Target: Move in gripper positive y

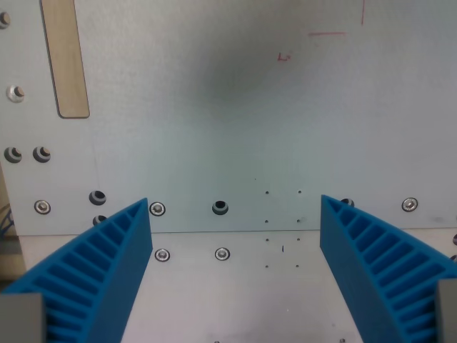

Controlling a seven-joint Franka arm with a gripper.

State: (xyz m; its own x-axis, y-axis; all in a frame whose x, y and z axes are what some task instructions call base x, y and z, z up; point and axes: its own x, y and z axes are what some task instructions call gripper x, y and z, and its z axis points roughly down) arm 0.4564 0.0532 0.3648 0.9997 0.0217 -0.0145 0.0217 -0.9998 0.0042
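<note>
**Two blue fingers apart over a bare metal surface**

Two ribbed blue fingers [107,271] frame the lower corners of the wrist view, and the hand [235,214] they belong to stands wide open with nothing between them. The task names no object, only a shift of the hand along its own positive y axis, so the thing to follow is the hand itself, hanging above a pale grey metal surface [214,93].

Below it run rows of screws [157,209] and open bolt holes [221,208], with a seam between two panels just beneath them. A light wooden strip [66,57] lies at the wrist view's upper left, and faint red marks [327,33] sit at the upper right.

The step in hand appears to be a plain free-space translation. Which way positive y runs across this view cannot be told; the move likely calls for a steady sideways slide at constant height, fingers left open.
</note>
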